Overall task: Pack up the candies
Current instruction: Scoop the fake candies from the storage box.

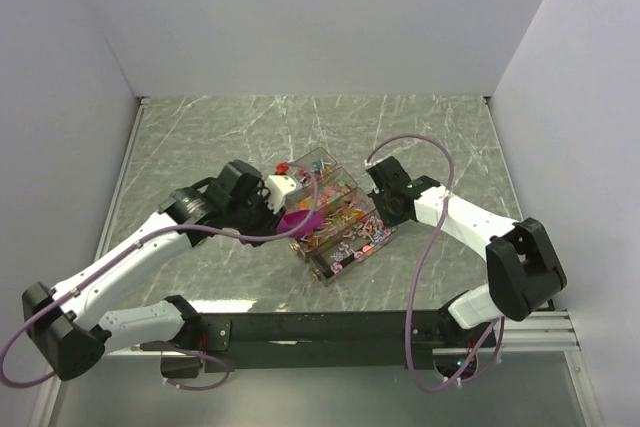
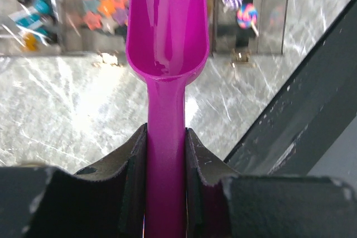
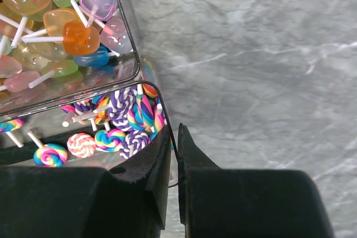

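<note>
The candies (image 3: pixel 125 118) lie in the clear box (image 1: pixel 328 272), sorted into compartments. Swirled lollipops fill the compartment directly left of the right jaws. Flat translucent sweets on sticks (image 3: pixel 61 32) fill the one ahead and further left.

The right jaws are clenched on the thin wall of the box, one finger inside and one outside, holding it on the table (image 3: pixel 251 54).

The left jaws grasp the handle of the magenta scoop (image 2: pixel 167 32). Its bowl projects straight ahead of them. The bowl is empty, with its tip above the candies in the box, and more candies lie just beyond it.

Handling, as a judgement:
- Each candy looks light, hard and glossy, so it is likely to slide and roll.
- The sticks probably interlock, so a lift may drag neighbouring candies along.
- The candies are too small for either jaws to pinch reliably, so take them with the scoop.
- Drive the bowl low under the pile, then carry it level, because a loose load spills easily.
- The box looks light, so the wall grip guards against skidding.
</note>
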`<act>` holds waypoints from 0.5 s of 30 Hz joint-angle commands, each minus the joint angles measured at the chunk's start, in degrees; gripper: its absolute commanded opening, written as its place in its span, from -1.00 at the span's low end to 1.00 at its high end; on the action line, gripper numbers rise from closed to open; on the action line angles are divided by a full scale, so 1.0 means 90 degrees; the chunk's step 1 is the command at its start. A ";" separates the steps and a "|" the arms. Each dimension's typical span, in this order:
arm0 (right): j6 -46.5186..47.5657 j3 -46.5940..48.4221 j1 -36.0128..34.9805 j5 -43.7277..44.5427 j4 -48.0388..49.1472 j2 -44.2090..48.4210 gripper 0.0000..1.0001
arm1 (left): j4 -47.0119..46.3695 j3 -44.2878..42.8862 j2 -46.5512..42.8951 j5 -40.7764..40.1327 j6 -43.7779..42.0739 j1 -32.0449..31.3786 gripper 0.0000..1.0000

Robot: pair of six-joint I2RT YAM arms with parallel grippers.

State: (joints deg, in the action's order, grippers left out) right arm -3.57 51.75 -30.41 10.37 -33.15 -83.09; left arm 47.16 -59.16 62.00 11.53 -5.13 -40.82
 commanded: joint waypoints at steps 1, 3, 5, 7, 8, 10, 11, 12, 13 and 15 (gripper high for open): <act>0.0153 0.0071 0.0049 0.0938 -0.0018 0.0277 -1.00 | 0.0404 -0.0438 0.0269 -0.0431 -0.0114 -0.0327 -0.99; 0.0153 0.0080 0.0020 0.0918 -0.0018 0.0267 -1.00 | 0.0502 -0.0575 0.0406 -0.0654 -0.0104 -0.0493 -0.99; 0.0163 0.0080 0.0010 0.0947 -0.0018 0.0267 -1.00 | 0.0551 -0.0653 0.0474 -0.0744 -0.0075 -0.0552 -0.99; 0.0153 0.0080 -0.0009 0.0947 -0.0009 0.0267 -1.00 | 0.0668 -0.0800 0.0543 -0.0870 -0.0036 -0.0630 -0.99; 0.0153 0.0061 -0.0019 0.0957 0.0011 0.0267 -1.00 | 0.0727 -0.0858 0.0659 -0.0910 0.0003 -0.0650 -0.99; 0.0143 0.0061 -0.0048 0.0967 0.0040 0.0277 -1.00 | 0.1018 -0.1083 0.0796 -0.1143 0.0042 -0.0777 -0.99; 0.0143 0.0071 -0.0068 0.0976 0.0050 0.0267 -1.00 | 0.1127 -0.1161 0.0932 -0.1222 0.0032 -0.0816 -0.99; 0.0143 0.0061 -0.0078 0.0986 0.0050 0.0267 -1.00 | 0.1215 -0.1307 0.1011 -0.1261 0.0032 -0.0923 -0.99; 0.0153 0.0061 -0.0097 0.0986 0.0060 0.0267 -0.99 | 0.1273 -0.1376 0.1089 -0.1262 0.0023 -0.0982 -0.99; 0.0143 0.0071 -0.0156 0.0957 0.0089 0.0248 -0.97 | 0.1430 -0.1570 0.1324 -0.1436 -0.0016 -0.1070 -0.99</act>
State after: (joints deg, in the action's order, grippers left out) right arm -1.87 51.75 -31.38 13.39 -33.50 -82.96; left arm 56.97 -69.49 72.03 1.96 -5.13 -49.06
